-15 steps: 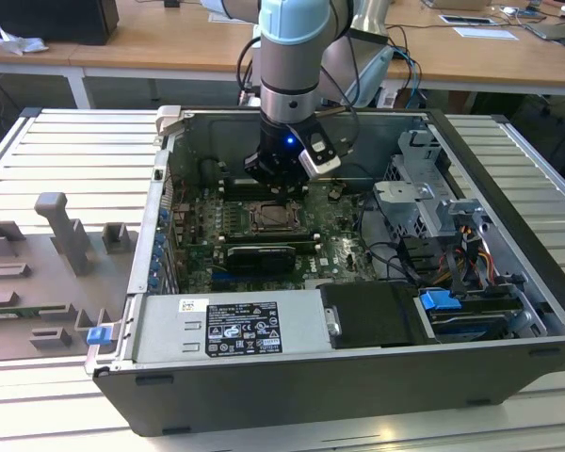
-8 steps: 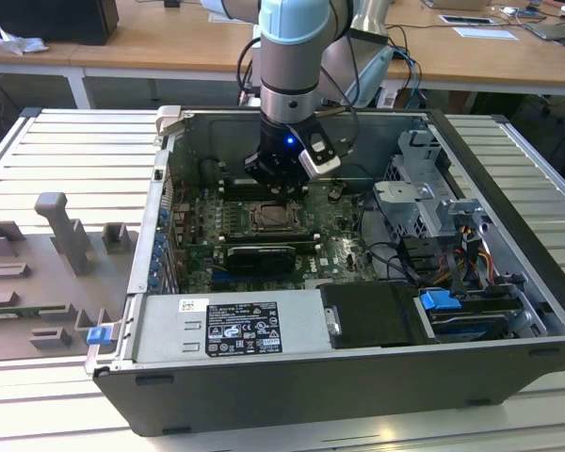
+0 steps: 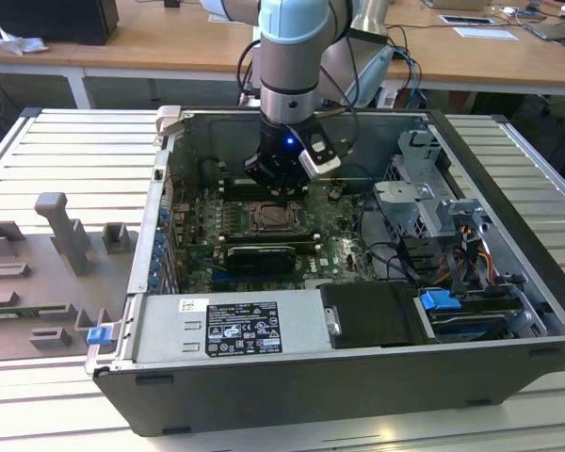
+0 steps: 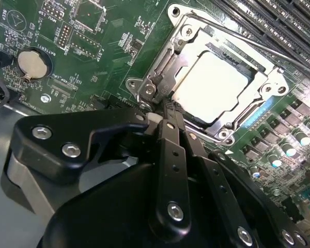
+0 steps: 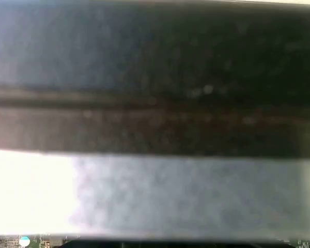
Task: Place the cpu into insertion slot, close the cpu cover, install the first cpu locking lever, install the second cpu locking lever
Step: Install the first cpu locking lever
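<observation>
Arm reached down into an open computer case [image 3: 508,282] lying on a slatted table [image 3: 38,141]. Gripper [image 3: 281,188] hung low over the green board [image 3: 339,235], just above the slot [image 3: 268,218], near the case's far wall.

In the second wrist view the gripper [image 4: 163,111] had its black fingers [image 4: 170,150] drawn together to a narrow tip, nothing seen between them. The tip sat at the slot's edge, by the silvery hinge hardware at one corner.

Cpu [image 4: 213,88], pale silver-beige, lay flat inside the slot [image 4: 178,15]. Cover [image 4: 266,95] lay down around it, the cpu's face showing through the cut-out. A thin metal lever [image 4: 258,44] ran along one side of the slot, next to the long black memory slots [image 4: 279,20]. Round coin battery [image 4: 30,63] sat on the board well apart from the slot.
</observation>
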Robot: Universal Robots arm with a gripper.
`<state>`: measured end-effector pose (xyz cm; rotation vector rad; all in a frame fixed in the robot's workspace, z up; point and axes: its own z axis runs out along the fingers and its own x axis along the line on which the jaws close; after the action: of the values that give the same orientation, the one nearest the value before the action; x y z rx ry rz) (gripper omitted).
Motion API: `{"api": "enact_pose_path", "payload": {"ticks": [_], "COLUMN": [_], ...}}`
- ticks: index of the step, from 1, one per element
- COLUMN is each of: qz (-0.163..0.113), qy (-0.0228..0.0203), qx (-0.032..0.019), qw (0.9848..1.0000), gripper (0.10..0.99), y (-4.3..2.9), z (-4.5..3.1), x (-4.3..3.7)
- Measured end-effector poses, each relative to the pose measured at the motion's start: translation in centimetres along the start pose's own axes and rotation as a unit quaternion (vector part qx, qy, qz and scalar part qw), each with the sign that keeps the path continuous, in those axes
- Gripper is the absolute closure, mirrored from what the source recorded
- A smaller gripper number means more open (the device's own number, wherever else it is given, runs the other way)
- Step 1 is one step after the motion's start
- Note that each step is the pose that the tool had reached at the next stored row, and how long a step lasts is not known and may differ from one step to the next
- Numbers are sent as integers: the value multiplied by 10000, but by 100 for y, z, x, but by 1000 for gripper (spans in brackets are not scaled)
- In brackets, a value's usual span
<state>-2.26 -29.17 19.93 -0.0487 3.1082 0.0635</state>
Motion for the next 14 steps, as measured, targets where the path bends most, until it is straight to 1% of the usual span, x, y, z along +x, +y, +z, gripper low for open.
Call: {"api": "enact_pose_path", "payload": {"ticks": [2,5,9,11,14], "qz": [0,3,3,3,3], "qy": [3,8,5,-5,-6], "qx": [-22,-69,-76,-93,-93], "qw": [10000,10000,10000,10000,10000], "gripper": [980,980,980,980,980], "y": [-7,-10,-8,3,4], "z": [0,-3,-18,-27,-39], "x": [4,7,5,-2,-3]}}
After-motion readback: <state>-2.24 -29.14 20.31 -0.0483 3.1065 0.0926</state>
